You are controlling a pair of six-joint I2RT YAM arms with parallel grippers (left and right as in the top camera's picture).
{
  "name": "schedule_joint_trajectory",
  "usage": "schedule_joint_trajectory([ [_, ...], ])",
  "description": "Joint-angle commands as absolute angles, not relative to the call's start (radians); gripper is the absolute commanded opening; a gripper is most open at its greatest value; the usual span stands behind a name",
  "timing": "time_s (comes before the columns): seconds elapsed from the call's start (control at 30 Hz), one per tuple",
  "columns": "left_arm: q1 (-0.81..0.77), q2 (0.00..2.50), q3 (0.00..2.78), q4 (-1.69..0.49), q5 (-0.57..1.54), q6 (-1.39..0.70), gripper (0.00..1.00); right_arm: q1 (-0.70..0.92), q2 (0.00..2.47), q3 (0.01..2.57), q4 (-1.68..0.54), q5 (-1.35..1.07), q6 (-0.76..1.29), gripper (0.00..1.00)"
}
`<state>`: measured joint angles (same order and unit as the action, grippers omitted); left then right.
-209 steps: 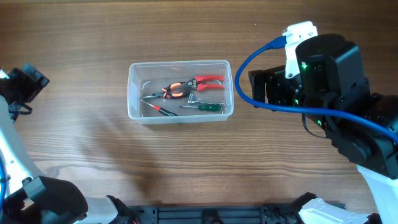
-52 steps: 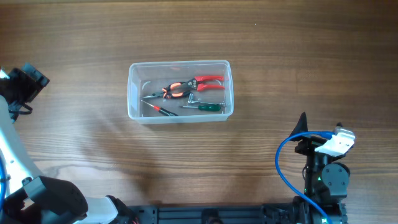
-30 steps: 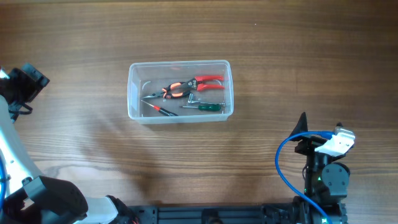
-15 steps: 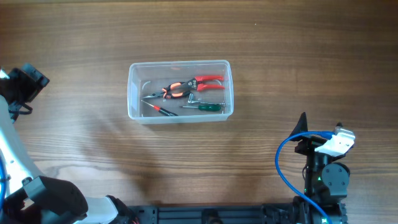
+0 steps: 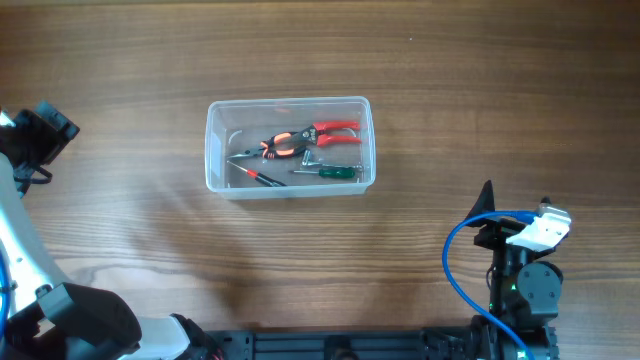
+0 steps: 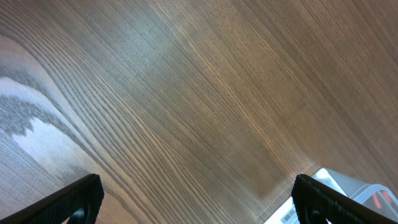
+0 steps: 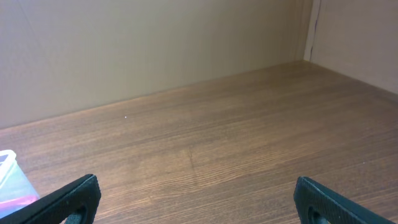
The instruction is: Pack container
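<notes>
The clear plastic container (image 5: pixel 288 101) stands on the wooden table, left of middle in the overhead view. In it lie red-handled pliers (image 5: pixel 310 135), a green-handled screwdriver (image 5: pixel 337 172) and a red-and-black tool (image 5: pixel 262 177). My left gripper (image 5: pixel 45 128) is at the far left edge, well away from the tub; in the left wrist view it (image 6: pixel 199 208) is open and empty over bare wood, with the container's corner (image 6: pixel 349 185) at the lower right. My right gripper (image 5: pixel 487 205) is at the front right; in the right wrist view it (image 7: pixel 202 205) is open and empty, with the container (image 7: pixel 7 169) at the left edge.
A blue cable (image 5: pixel 455 250) loops beside the right arm at the front right. A plain wall (image 7: pixel 155 43) rises behind the table's far edge in the right wrist view. Bare wooden tabletop (image 5: pixel 300 250) surrounds the tub.
Seven seconds ago my right arm was beside the container's right end; it now sits pulled back at the front right. Nothing has moved in the last two seconds.
</notes>
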<state>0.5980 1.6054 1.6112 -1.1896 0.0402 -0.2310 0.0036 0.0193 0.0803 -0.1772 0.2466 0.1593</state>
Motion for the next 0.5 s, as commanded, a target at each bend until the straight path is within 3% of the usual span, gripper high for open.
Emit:
schedule_joint_trajectory([
  [0.0,0.603,1.608,1.618,-1.19,0.052,-0.244,1.0,-0.002,0.002,0.079,-0.17,0.234,0.158,1.0],
  [0.47,0.553,1.515,1.608,-1.189,0.045,-0.236,1.0,-0.002,0.002,0.079,-0.17,0.234,0.158,1.0],
])
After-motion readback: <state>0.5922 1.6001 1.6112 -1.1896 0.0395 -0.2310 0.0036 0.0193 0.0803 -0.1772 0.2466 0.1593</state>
